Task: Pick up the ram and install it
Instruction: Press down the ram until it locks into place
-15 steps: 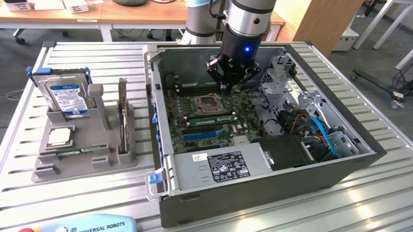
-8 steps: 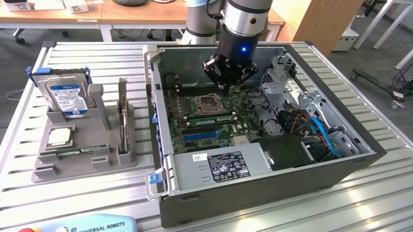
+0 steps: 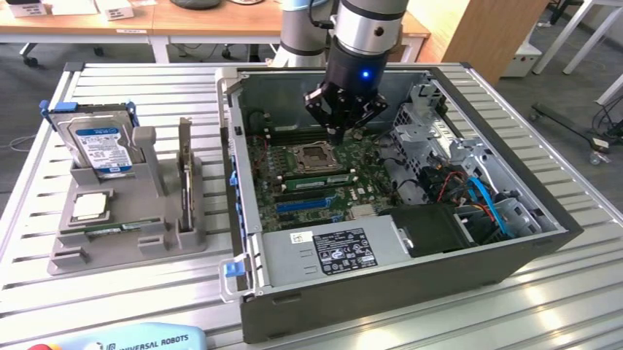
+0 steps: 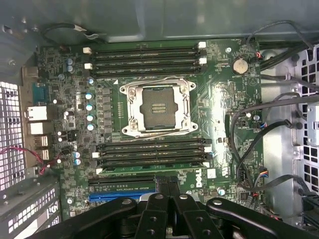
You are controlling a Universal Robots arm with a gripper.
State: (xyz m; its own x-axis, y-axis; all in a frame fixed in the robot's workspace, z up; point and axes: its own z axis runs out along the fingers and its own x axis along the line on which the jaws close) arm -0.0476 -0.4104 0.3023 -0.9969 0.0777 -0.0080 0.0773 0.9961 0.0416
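Tool (image 3: 338, 130) shut, empty, over motherboard (image 3: 336, 157)

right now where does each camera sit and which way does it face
Exterior view: off the arm, above the table, looking down into the open computer case; the arm and gripper hang over the motherboard.
Wrist view: on the wrist, facing straight down at the motherboard; the gripper shows.
Shared: CPU socket, memory slots.

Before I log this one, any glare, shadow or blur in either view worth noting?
Exterior view: even room light, a blue indicator glowing on the gripper, and the computer case interior shaded toward its back wall. Wrist view: soft overall, with a bright patch washing out the motherboard beside the CPU socket; the near gripper links are dark and defocused.
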